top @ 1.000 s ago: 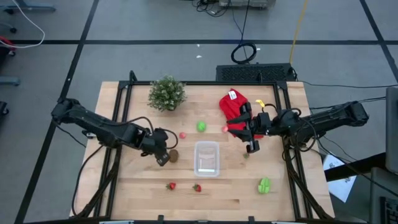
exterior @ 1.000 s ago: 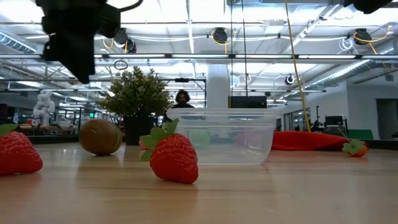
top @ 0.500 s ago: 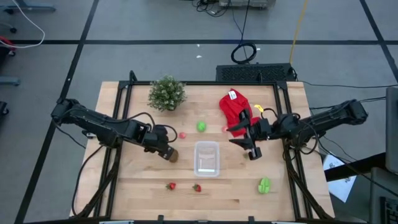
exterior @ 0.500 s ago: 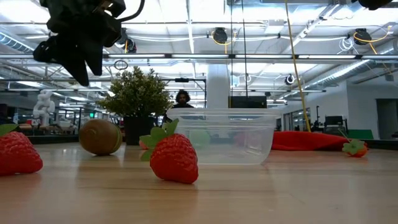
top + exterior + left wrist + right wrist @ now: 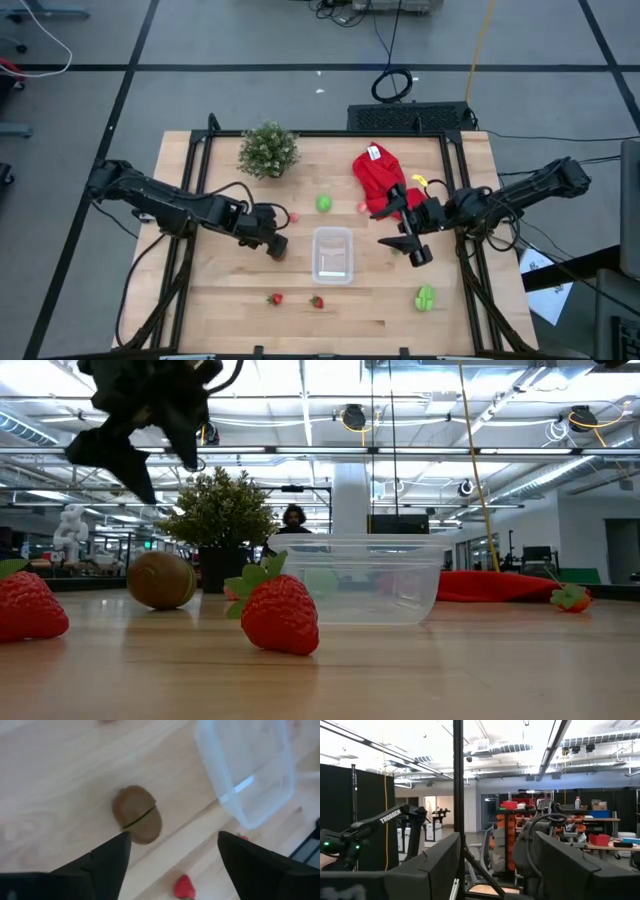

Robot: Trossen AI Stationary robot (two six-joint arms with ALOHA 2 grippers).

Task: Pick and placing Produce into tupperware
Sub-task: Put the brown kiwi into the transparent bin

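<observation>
Left gripper (image 5: 170,852) hangs with fingers spread wide and empty over the brown kiwi (image 5: 137,821), which lies on the desk (image 5: 230,290) at 9 o'clock of the empty tupperware (image 5: 333,254); descend centred, straddle it, then close gently.

Table (image 5: 230,290): pale matt wood, visible grain. Tub (image 5: 333,254): clear glossy plastic. Kiwi (image 5: 137,814): matt brown. Cloth (image 5: 378,175): red fabric.
</observation>
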